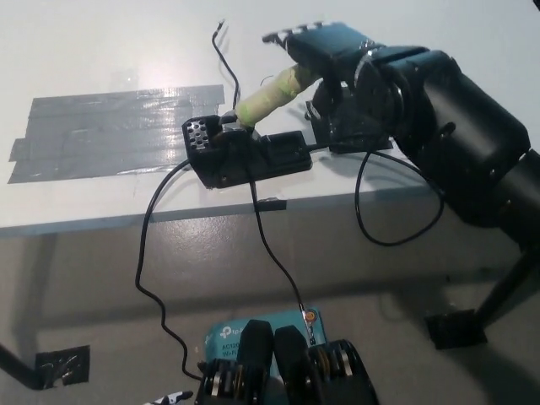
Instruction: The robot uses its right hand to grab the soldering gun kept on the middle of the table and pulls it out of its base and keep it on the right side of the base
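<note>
A white table (101,51) is seen from above. A black base (245,156) is set near the front edge of the table, about in the middle. The soldering gun (270,95) is stuck in the base and leans up toward the right. Its handle is wrapped in pale tape. The black right hand (329,51) is placed over the top end of the handle, with its fingers (291,38) stretched out above it. Whether the handle is gripped cannot be told. A flat black square (359,126) is partly hidden under the right arm, just beside the base. A wide patch of grey tape (110,131) is stuck on the table at the left. Black wires (148,253) are hung over the table edge. The left hand is just seen at the bottom edge.
</note>
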Motion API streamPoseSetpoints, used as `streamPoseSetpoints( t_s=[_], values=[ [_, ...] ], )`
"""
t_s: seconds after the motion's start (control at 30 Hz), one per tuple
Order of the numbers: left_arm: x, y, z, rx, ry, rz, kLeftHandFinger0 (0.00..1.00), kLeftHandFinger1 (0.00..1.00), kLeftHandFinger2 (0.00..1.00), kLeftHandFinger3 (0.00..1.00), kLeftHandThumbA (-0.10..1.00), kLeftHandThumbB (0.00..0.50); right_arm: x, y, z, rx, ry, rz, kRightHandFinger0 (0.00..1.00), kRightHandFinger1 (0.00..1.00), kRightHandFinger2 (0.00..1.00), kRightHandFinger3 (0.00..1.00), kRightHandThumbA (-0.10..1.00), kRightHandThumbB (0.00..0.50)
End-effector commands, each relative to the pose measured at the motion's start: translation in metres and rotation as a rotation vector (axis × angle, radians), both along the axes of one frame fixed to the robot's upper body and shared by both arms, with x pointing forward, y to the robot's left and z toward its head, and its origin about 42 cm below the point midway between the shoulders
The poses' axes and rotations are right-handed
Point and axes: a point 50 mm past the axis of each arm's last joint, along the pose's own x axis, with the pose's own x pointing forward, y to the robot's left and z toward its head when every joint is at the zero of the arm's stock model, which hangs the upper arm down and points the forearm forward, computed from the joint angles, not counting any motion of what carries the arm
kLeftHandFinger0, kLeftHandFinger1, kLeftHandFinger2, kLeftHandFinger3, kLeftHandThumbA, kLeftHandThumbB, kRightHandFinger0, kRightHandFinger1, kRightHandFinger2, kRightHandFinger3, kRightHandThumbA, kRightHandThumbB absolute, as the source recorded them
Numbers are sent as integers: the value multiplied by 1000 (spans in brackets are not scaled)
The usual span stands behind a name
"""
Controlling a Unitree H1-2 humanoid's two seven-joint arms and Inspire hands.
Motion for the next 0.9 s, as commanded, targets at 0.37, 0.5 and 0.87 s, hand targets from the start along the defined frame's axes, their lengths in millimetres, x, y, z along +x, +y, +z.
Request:
streamPoseSetpoints(
  t_s=[0.37,0.5,0.87],
  values=[
    [2,-3,1,21,28,-53,880,974,1000,1000,583,234,-1,-8,0,-219,-45,-55,1000,1000,1000,1000,545,355],
    [3,-6,2,22,21,-55,863,948,1000,1000,576,236,-3,-24,-17,-151,-422,-30,1,62,219,1000,176,313],
    [0,-15,0,106,-3,-100,951,1000,1000,1000,534,188,-1,-49,-55,-248,-731,53,0,0,219,555,-72,297]
  ],
)
